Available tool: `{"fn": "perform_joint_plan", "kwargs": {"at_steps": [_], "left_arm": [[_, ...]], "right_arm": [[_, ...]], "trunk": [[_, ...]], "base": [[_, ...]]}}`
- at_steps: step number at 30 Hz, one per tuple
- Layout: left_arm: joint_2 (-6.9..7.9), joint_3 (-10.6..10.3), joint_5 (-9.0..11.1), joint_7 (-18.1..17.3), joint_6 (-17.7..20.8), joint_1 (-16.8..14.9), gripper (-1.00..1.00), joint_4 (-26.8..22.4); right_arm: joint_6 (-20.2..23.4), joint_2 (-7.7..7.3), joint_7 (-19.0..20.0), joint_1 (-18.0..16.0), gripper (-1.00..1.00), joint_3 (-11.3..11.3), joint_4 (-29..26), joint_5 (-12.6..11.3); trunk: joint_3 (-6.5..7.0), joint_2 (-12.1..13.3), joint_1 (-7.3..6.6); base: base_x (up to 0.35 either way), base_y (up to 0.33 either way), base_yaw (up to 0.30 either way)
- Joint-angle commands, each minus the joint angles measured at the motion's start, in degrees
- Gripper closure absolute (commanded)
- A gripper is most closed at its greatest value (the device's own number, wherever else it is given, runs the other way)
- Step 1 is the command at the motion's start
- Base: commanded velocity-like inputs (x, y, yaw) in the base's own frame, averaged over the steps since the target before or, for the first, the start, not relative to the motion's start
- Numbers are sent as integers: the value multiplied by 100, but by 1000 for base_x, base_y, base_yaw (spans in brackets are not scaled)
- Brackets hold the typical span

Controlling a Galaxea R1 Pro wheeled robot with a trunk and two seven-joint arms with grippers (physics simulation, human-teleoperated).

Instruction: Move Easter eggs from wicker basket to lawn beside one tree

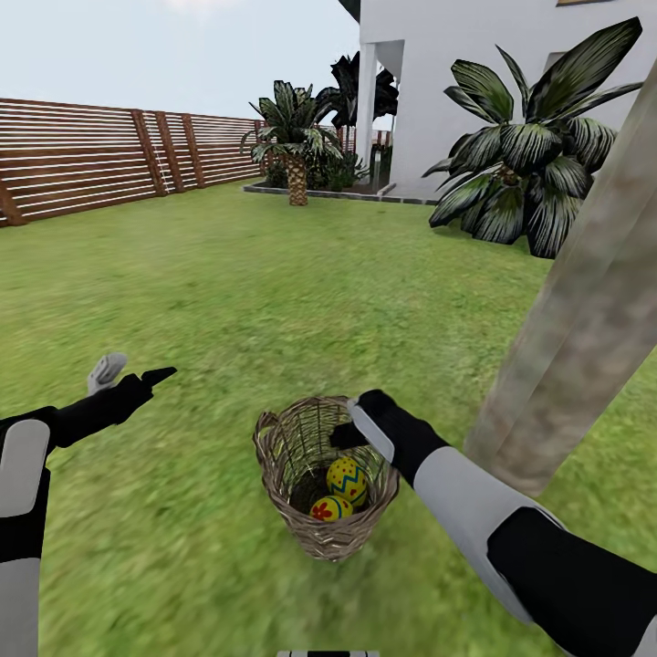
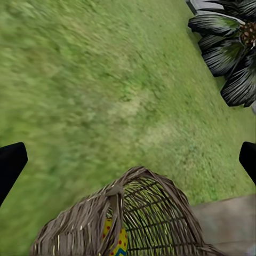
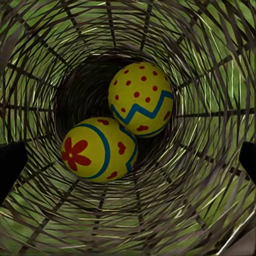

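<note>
- Brown woven-twig wicker basket point(image 1: 327, 479) on the lawn point(image 1: 228, 301), low centre of head view, just beside the base of the leaning grey-brown tree trunk point(image 1: 584, 328).
- Two Easter eggs down in the basket, touching: red-dotted egg with blue zigzag point(image 3: 141, 99) and red-flower egg with blue band point(image 3: 100, 150); in head view, dotted egg point(image 1: 348, 481) above flower egg point(image 1: 332, 508). Third egg not made out.
- Right gripper point(image 1: 351, 424) over the basket's far-right rim, forearm angled in from lower right, wrist pitched down into the opening.
- Right wrist view looks straight down the basket; dark fingertips point(image 3: 10, 165) at both frame edges, spread wide, nothing between them, eggs well below.
- Left gripper point(image 1: 128, 372) held out to the left of the basket, well apart from it, above grass, arm reaching in from the left edge.
- Left fingertips point(image 2: 12, 162) at both frame edges in left wrist view, wide apart, empty; basket rim point(image 2: 133, 178) and a sliver of egg point(image 2: 118, 240) below.
- Open grass ahead and left, as far as the slatted wooden fence point(image 1: 109, 155).
- Right side tight: trunk close to the right arm; broad-leaved palm point(image 1: 525, 164) and white house wall point(image 1: 456, 91) behind.
- Short palm with scaly trunk point(image 1: 294, 137) far ahead by the house.
</note>
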Motion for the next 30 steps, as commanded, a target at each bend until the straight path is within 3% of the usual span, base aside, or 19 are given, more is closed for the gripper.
{"fn": "perform_joint_plan", "kwargs": {"at_steps": [1, 8, 15, 24, 30], "left_arm": [[0, 10, -42, -51, 28, -4, -100, -1], [0, 10, -48, -46, 27, -3, -100, -1], [-8, 10, -58, -44, 27, -3, -100, -1], [0, 10, -67, -43, 27, -3, -100, -1], [-2, 10, -70, -43, 27, -3, -100, -1]], "right_arm": [[-93, 0, 19, -1, -100, 112, 5, -64], [-841, 0, 120, 17, -100, 244, 131, -290], [-943, 0, 117, 20, -100, 264, 95, -296], [-949, 0, 114, 21, -100, 266, 95, -305], [-950, 0, 113, 21, -100, 265, 96, -305]], "trunk": [[-5, -2, -1], [-5, -2, -1], [-6, -2, -1], [-28, -2, -1], [-34, -2, -1]], "base": [[0, 0, 0], [0, 0, 0], [0, 0, 25], [0, 0, 240], [0, 0, 69]]}}
